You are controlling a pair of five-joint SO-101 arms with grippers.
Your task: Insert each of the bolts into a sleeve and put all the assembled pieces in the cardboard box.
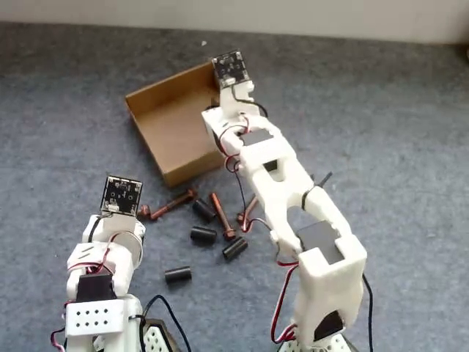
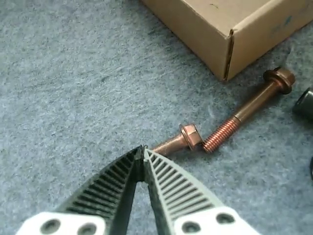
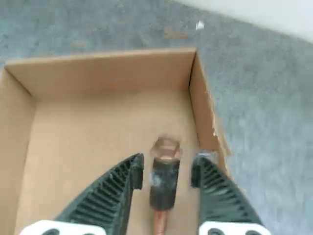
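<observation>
Left end effector (image 2: 143, 152): jaws together, gripping nothing, low over the grey surface (image 1: 381, 110). A bolt (image 2: 182, 140) lies just beside the jaw tips, with its shaft end towards them. A second bolt (image 2: 249, 105) lies with its threaded end touching the head of the first and its own head near the box (image 2: 227, 44) corner.

Right end effector (image 3: 166, 166): jaws apart, positioned over the inside of the box near one wall. A bolt-and-sleeve piece (image 3: 163, 183) sits between the jaws with a gap on each side. It cannot be determined whether it rests on the box floor.

In the high view, four sleeves (image 1: 203, 235) lie loose on the surface between the two arms, outside the box.
</observation>
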